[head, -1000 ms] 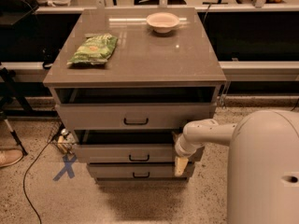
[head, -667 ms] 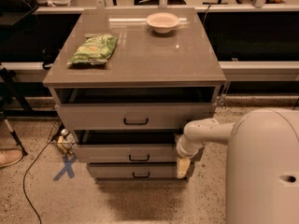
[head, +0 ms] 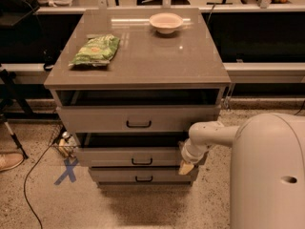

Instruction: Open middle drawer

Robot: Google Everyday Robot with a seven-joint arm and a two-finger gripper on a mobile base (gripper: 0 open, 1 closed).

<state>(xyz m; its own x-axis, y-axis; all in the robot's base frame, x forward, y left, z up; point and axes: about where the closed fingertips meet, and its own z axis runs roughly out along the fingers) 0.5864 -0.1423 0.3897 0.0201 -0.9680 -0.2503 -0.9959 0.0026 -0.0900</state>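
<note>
Only the arm and gripper have visibly shifted in 1 s. Middle drawer (head: pixel 109 156), grey-beige with 1 black bar handle, sits between 2 others. Cabinet top (head: pixel 143 66) carries green bag (head: pixel 95 50) and bowl (head: pixel 166 22). Gripper (head: pixel 186 167) hangs at the drawer's right end; it is partly open; whether its fingers are moving cannot be told.

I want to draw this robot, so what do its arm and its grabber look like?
The arm is a smooth, creamy-white rounded tube with a ringed joint near its end; no cables or markings show. The gripper, beside the right end of the middle drawer, looks pale yellowish-tan. Behind is a big rounded white body with one small dark oval hole.
</note>
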